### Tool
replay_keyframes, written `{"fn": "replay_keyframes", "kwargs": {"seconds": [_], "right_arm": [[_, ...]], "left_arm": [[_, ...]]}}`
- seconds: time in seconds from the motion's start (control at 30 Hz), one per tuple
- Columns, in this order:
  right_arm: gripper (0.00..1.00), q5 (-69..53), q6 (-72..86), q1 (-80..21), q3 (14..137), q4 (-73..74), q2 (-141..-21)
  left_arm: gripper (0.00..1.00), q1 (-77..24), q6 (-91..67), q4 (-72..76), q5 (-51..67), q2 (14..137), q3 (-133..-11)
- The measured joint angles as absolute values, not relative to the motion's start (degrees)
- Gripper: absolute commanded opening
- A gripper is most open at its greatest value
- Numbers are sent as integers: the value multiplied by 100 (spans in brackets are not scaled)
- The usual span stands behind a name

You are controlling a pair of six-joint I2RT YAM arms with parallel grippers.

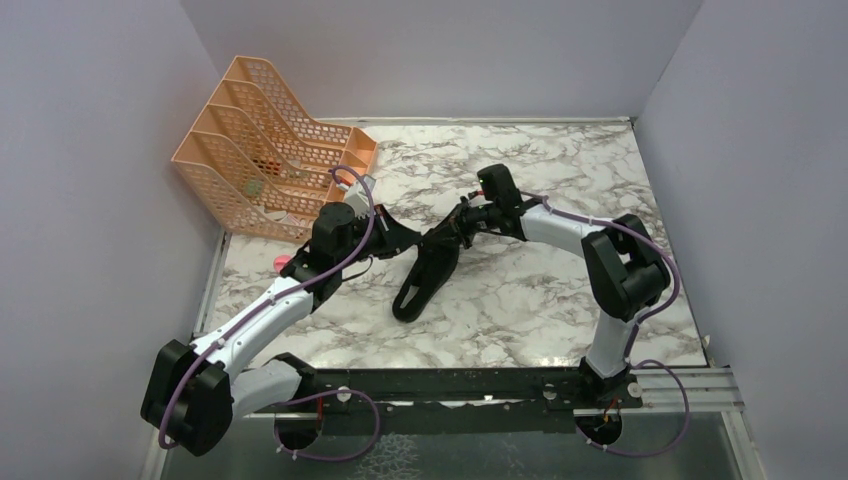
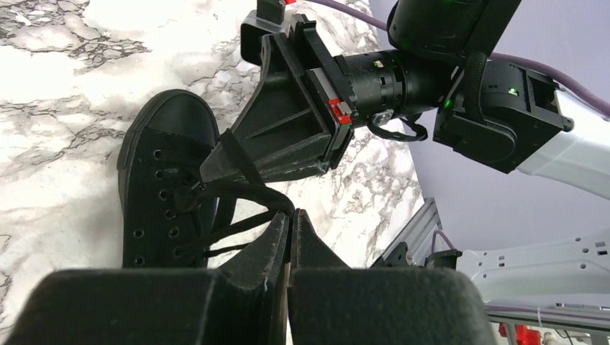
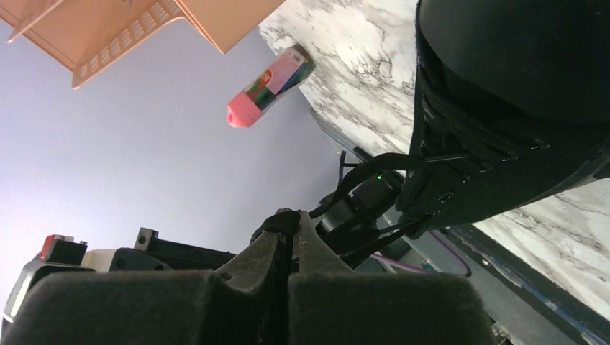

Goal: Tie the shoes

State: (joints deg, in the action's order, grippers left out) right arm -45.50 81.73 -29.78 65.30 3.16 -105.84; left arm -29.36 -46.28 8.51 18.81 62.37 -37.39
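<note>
Top view: everything over the shoe merges into one black blob, so the fingers can't be told from the lacing there. In the left wrist view the near end of the shoe is hidden behind the left gripper. The right wrist view catches the shoe's laced upper and eyelets, cropped at the top and right. A pink-capped tube lies well beyond the right gripper at the counter edge, label unreadable. From above only a pink sliver of it shows beside the left arm.

Surface: white-grey marble counter, pale lilac walls on three sides. An orange mesh file rack sits in the back corner, behind the left gripper.

The left gripper's jaws are fully closed, tips pinching a strand of the laces that runs back to the eyelets. The shoe lies on the counter just ahead of and below it. The right gripper's jaws are closed too, with lace bunched at the tips and another strand crossing over one finger. The grippers face each other, tips near, over the laced part of the shoe. The left arm reaches in diagonally from its base. The right arm rises to an elbow, then its forearm runs across toward the left gripper.
</note>
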Motion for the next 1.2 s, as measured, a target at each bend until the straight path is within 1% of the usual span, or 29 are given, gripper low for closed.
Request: {"fn": "replay_keyframes", "kwargs": {"seconds": [0.37,0.57,0.93,1.2], "right_arm": [[1,-4532,8888,-3033,6302,189,-10484],[1,-4521,9306,-3030,6095,-126,-10381],[1,-4377,9450,-3006,6233,-336,-10381],[1,-4204,9692,-3260,6165,-445,-10381]], "left_arm": [[0,-2936,-4672,937,1881,6237,-3708],[0,-2936,-4670,937,1881,6237,-3706],[0,-2934,-4626,934,1885,6239,-3706],[0,-2932,-4626,934,1894,6241,-3706]]}}
